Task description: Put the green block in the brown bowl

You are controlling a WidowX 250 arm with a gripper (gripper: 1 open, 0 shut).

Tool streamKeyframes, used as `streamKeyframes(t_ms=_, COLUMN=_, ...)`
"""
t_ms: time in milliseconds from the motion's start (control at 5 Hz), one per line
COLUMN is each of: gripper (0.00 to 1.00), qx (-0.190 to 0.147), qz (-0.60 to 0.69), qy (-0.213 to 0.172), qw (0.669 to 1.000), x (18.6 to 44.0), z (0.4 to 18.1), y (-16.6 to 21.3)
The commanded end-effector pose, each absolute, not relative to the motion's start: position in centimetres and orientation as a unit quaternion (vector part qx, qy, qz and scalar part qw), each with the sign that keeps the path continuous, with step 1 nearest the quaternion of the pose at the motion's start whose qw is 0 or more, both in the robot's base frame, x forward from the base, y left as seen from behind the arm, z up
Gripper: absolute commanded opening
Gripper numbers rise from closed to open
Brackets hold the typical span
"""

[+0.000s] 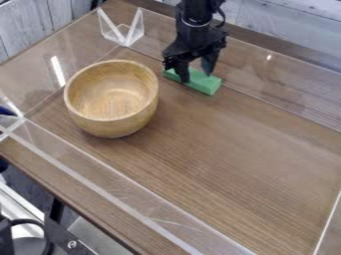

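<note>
Fingers (192, 69) on my one camera feed point almost straight down, black against the wood, and I see them spread on either side of the green block (198, 81), one at its near long side, left of the middle, and one at its far long edge. I cannot tell from this angle whether their tips touch the block or merely straddle it; part of the block's middle is hidden behind them, and only its right part shows clearly. The block lies flat on the bench (226, 149), its long side running down to the right.

Left of the fingers and a little nearer to me sits the brown bowl (112, 97), upright, round and thick-walled, with nothing inside that I can see. It stands apart from the block, with a strip of bare wood between them.

Beyond the fingers, up and to the left, a small clear plastic stand (120, 28) rests near the back corner. A low clear wall (80, 184) borders the bench on the near side, well away from the fingers, and the arm (200, 18) rises out of the top of the picture.
</note>
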State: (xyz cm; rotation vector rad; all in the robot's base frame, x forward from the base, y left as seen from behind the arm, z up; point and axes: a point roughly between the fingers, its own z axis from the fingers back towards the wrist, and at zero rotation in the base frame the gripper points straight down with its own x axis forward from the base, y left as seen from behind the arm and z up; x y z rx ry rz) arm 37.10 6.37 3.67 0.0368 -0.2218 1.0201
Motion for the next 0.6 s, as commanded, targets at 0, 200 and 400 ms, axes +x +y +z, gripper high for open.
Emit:
streamKeyframes(t_ms=0, gripper=0.0, qx=0.008, qz=0.478, qy=-0.117, qw=0.871, x=37.1, z=5.5, y=6.2)
streamKeyframes(t_ms=200, gripper=0.0, qx=-0.009, qz=0.471, qy=-0.112, qw=0.875, x=36.8, z=7.6, y=6.2)
streamKeyframes(t_ms=400, gripper=0.0, qx=-0.026, qz=0.46, qy=-0.108, qw=0.881, x=36.5, z=9.7, y=6.1)
